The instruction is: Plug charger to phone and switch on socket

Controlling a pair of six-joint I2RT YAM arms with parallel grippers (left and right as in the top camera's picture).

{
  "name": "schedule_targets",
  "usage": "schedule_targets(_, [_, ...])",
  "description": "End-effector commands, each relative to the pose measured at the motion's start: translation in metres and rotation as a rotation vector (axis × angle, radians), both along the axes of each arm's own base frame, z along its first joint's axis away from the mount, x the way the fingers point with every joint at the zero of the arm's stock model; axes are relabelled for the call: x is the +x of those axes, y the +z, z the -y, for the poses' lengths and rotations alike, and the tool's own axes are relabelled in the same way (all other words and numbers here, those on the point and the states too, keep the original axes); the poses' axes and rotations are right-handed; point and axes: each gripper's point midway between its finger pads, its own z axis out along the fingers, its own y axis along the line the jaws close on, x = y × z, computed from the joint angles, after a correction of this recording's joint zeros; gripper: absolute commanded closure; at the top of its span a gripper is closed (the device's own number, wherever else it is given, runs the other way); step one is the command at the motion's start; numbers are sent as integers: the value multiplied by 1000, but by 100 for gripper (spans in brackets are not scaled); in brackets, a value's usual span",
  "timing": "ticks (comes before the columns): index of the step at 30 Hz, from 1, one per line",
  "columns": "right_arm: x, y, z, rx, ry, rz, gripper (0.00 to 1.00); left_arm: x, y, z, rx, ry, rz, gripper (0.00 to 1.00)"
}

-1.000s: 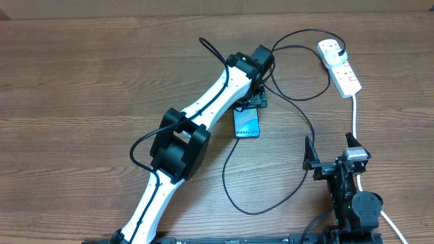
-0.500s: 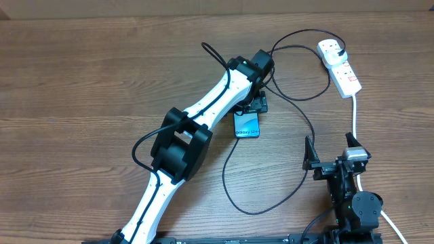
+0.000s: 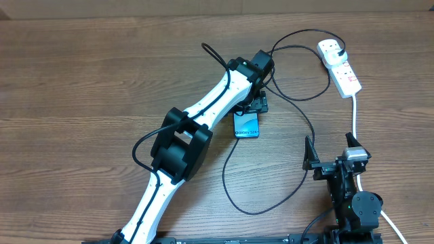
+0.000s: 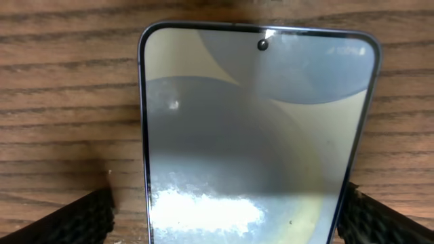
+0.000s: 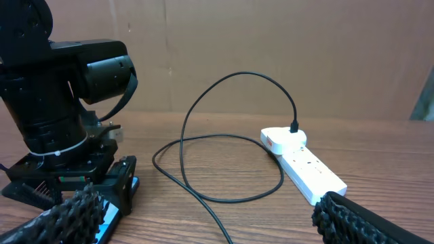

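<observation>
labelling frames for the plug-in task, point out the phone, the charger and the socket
phone (image 3: pixel 247 127): overhead view, middle of its visible blue screen.
charger (image 5: pixel 295 127): right wrist view, the black plug seated in the strip.
socket (image 3: pixel 342 68): overhead view, middle of its white body.

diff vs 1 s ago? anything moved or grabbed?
The left gripper shifted a little toward the robot's base and now covers more of the far end of the phone. Its jaws are open on either side of the phone, and nothing was grabbed or let go. Phone, charger, socket and the open right gripper stayed put.
</observation>
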Motion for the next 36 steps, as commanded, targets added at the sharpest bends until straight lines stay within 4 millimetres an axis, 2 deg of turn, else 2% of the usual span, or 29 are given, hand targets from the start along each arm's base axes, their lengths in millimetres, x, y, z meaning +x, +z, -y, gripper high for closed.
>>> schedule_targets(1, [0,-2,-1,-1,2,5,0,-7,-9,6,-7,-35,-25,4])
schedule_targets(11, [0,-2,-1,-1,2,5,0,-11,-9,7,-17,-32,-43,17])
schedule_targets(27, [0,-2,-1,-1,2,5,0,-14,-9,10,-55,-28,-74,22])
schedule_targets(36, [0,-2,-1,-1,2,5,0,-11,-9,-1,-46,-5,-91,24])
